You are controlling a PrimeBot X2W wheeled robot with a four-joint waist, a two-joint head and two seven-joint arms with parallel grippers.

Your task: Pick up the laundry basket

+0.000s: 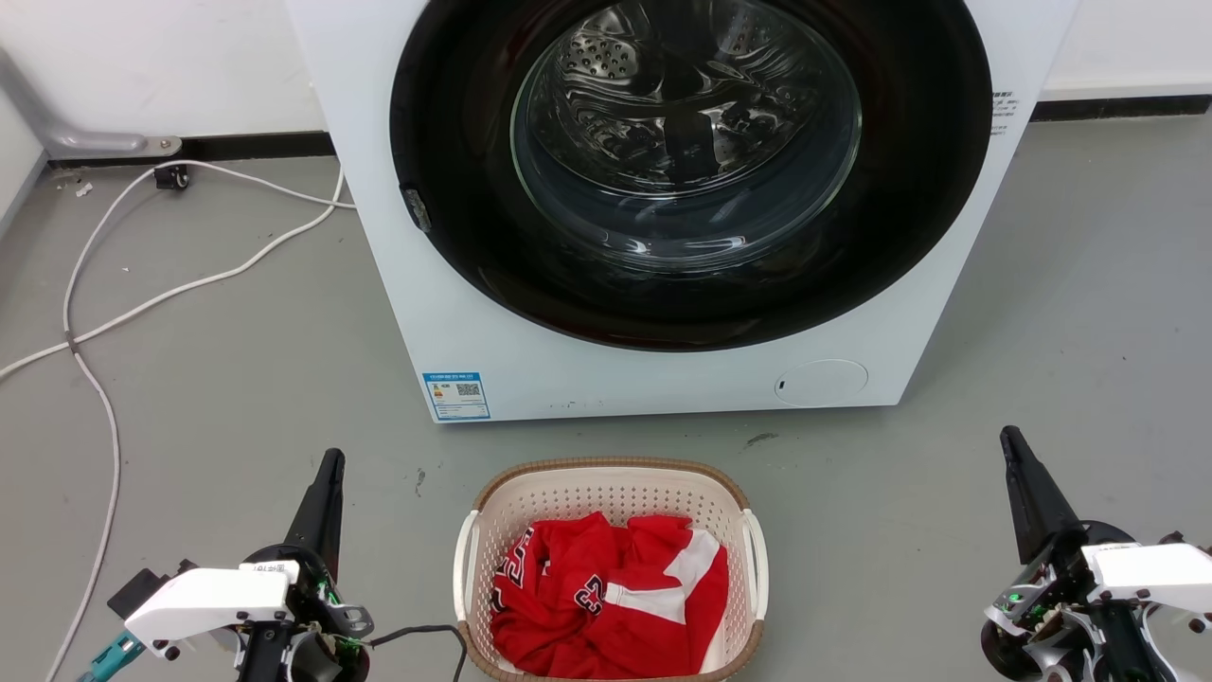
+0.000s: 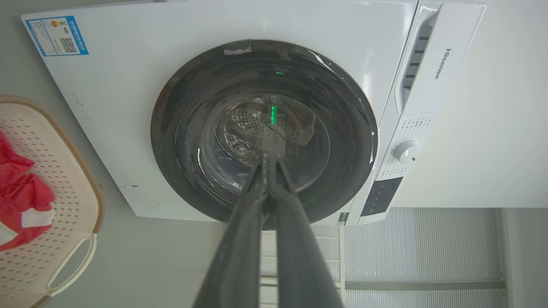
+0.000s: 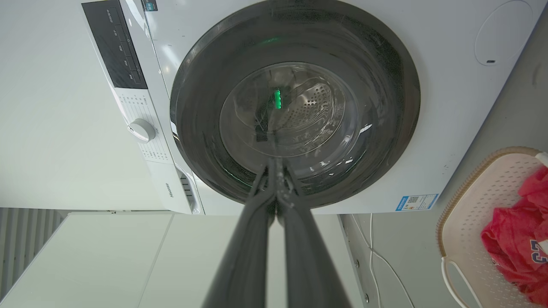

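Observation:
The laundry basket (image 1: 606, 493) stands on the grey floor at bottom centre, cream-white and perforated, with a brown rim and white side handles. A red and white garment (image 1: 611, 597) lies inside it. My left gripper (image 1: 331, 459) is shut and empty, a short way to the basket's left. My right gripper (image 1: 1009, 438) is shut and empty, farther off to the basket's right. The basket (image 2: 51, 239) shows at the left edge of the left wrist view, beside the left gripper (image 2: 266, 157). The basket (image 3: 475, 222) sits at the right edge of the right wrist view, beside the right gripper (image 3: 276, 161).
A white front-loading washing machine (image 1: 492, 313) with a dark round door (image 1: 691, 170) stands just behind the basket. White cables (image 1: 104, 322) trail over the floor at the left. Bare grey floor lies on both sides of the basket.

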